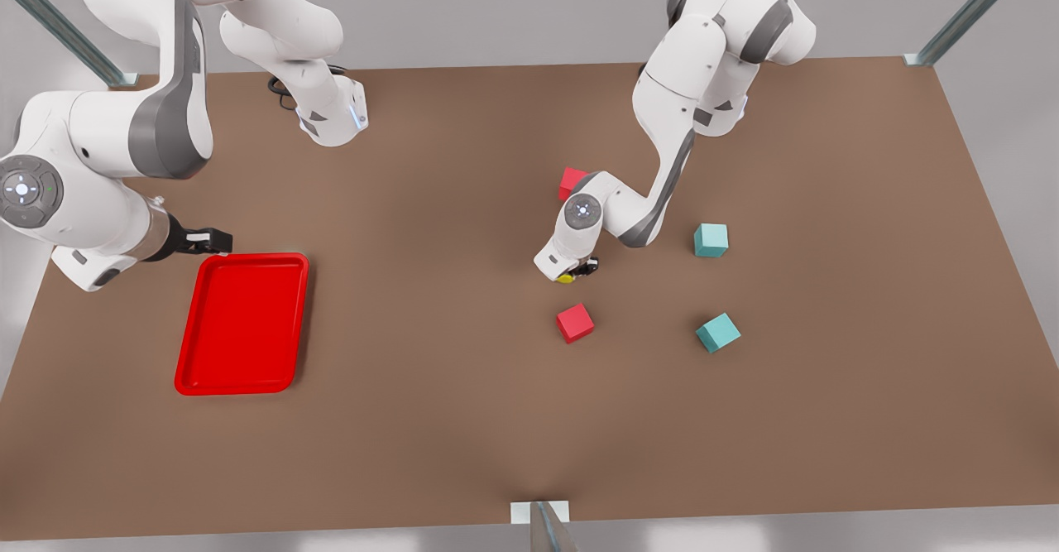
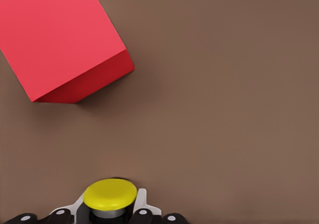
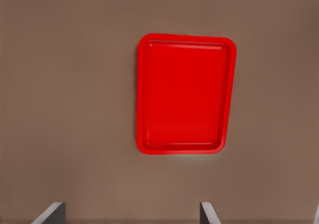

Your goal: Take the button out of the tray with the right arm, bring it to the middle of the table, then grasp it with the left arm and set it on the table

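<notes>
The button (image 2: 109, 195), with its yellow cap on a dark body, sits between the fingers of my left gripper (image 2: 109, 211), which is shut on it. In the front view that gripper (image 1: 579, 271) is low over the table (image 1: 430, 204) near its middle, and the yellow cap (image 1: 566, 278) pokes out beneath it. I cannot tell whether the button touches the table. The red tray (image 1: 244, 324) lies empty at the front view's left. My right gripper (image 1: 207, 240) hangs open just behind the tray's far edge. From its wrist view the tray (image 3: 184, 94) lies below the spread fingertips (image 3: 209, 211).
A red cube (image 1: 574, 322) lies just in front of the left gripper, large in its wrist view (image 2: 60, 40). Another red cube (image 1: 571, 181) sits behind the left arm's wrist. Two teal cubes (image 1: 711, 239) (image 1: 717, 332) lie toward the front view's right.
</notes>
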You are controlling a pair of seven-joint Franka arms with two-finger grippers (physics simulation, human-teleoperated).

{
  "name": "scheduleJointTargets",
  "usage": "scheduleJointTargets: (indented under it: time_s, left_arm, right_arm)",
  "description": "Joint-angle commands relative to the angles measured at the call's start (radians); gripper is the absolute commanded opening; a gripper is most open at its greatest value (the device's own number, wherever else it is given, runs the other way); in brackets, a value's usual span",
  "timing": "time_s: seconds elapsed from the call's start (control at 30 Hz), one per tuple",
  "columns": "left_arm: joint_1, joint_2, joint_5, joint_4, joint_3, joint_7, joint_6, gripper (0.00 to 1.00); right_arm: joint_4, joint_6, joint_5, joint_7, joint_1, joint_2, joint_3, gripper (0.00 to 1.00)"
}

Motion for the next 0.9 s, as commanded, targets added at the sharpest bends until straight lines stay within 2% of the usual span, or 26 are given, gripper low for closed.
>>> scheduleJointTargets:
  time_s: [0.0,0.37,0.87]
  left_arm:
    - [0.0,0.0,-0.005,0.0,0.0,0.024,-0.001,0.49]
    - [-0.001,0.003,-0.009,0.017,0.001,0.021,-0.029,0.49]
    - [-0.001,0.019,-0.011,0.023,0.001,0.018,-0.029,0.42]
  right_arm:
    - [0.0,-0.001,0.0,-0.006,-0.001,-0.001,0.0,1.0]
    - [0.0,-0.001,0.001,-0.003,0.003,-0.001,0.0,1.0]
    - [0.0,-0.001,0.003,-0.004,0.002,0.0,0.0,1.0]
